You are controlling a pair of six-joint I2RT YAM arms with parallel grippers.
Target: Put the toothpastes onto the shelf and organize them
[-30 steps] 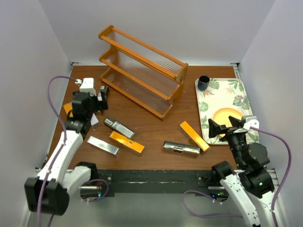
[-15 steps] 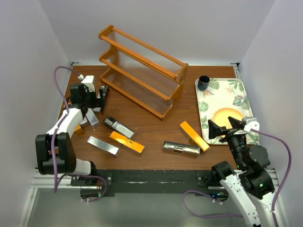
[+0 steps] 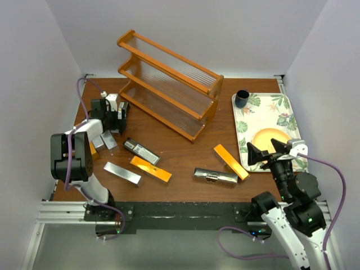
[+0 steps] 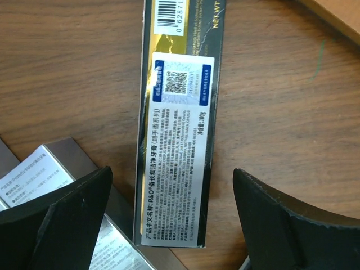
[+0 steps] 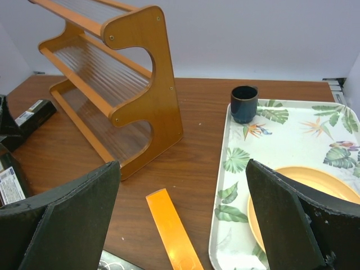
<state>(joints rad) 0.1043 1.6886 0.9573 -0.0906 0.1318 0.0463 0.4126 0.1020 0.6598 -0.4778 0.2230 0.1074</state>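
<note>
Left gripper [image 4: 175, 225] now hangs with its jaws spread on both sides of a dark toothpaste carton [image 4: 180, 124] that has a white and blue label, and it does not touch it. Compared with a second ago, the left arm is folded back and turned toward the far left corner. The gripper therefore stands over this carton, with the silver cartons [image 3: 106, 140] just beside it. The dark carton lies flat on the table [image 3: 185, 146], near the low left end of the shelf [image 3: 169, 84], and all three tiers of the shelf hold nothing yet. The task seems to be at its first pick: probably the gripper must come down and close. Five other cartons [image 3: 151, 169], silver and orange, lie scattered nearer the arms. On the other side the right gripper [image 5: 180, 225] has not moved; it is spread and empty, beside the leaf-patterned tray [image 3: 281, 107].
</note>
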